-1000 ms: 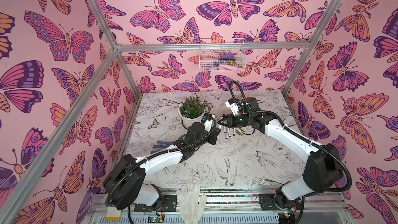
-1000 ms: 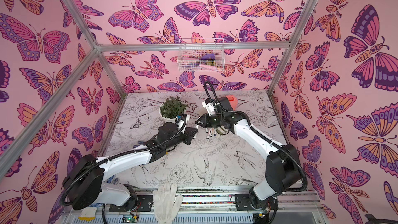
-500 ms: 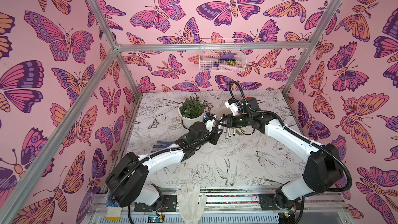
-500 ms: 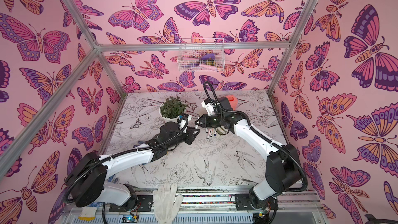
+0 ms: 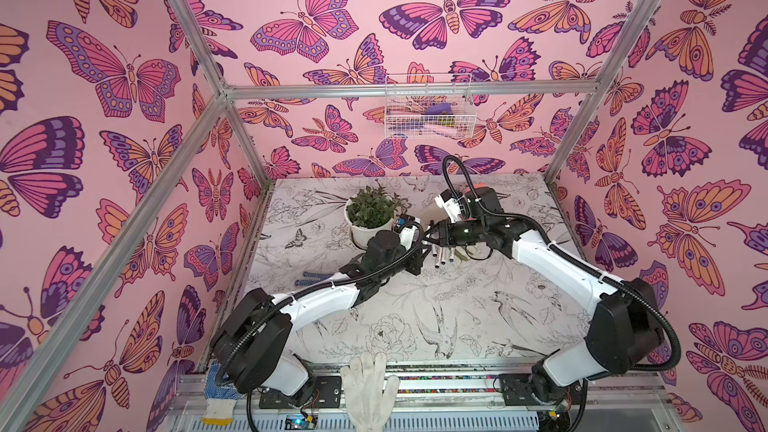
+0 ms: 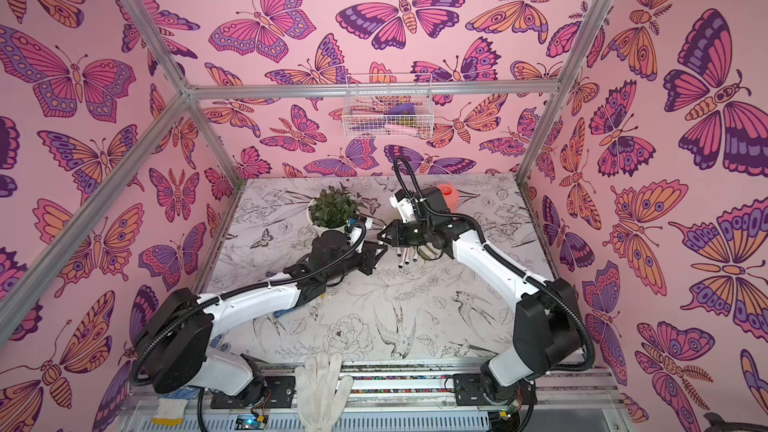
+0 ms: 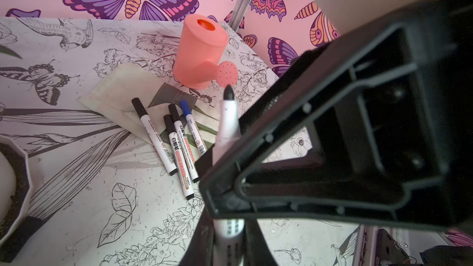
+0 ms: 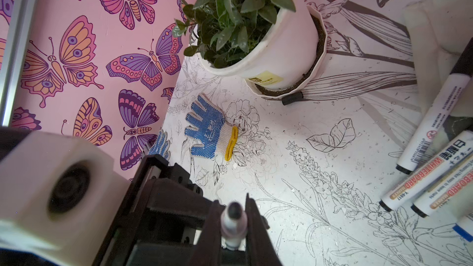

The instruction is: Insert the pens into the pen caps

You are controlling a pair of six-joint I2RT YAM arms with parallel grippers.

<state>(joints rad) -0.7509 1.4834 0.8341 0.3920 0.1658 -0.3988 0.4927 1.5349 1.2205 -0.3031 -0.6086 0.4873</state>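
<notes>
both tools meet above the counter (image 7: 76, 188), near the plant pot (image 8: 276, 47); the left tool (image 7: 227, 236) is clenched on the rear of an uncapped pen (image 7: 227, 124), whose dark tip points toward the pink watering can (image 7: 199, 52); the right tool (image 8: 233, 208) grips the same pen nearer its tip; four capped pens (image 7: 179, 144), three black-capped and one blue, lie side by side, partly on a pale cloth (image 7: 115, 93); a loose black cap (image 8: 291, 98) lies just beside the pot's saucer
</notes>
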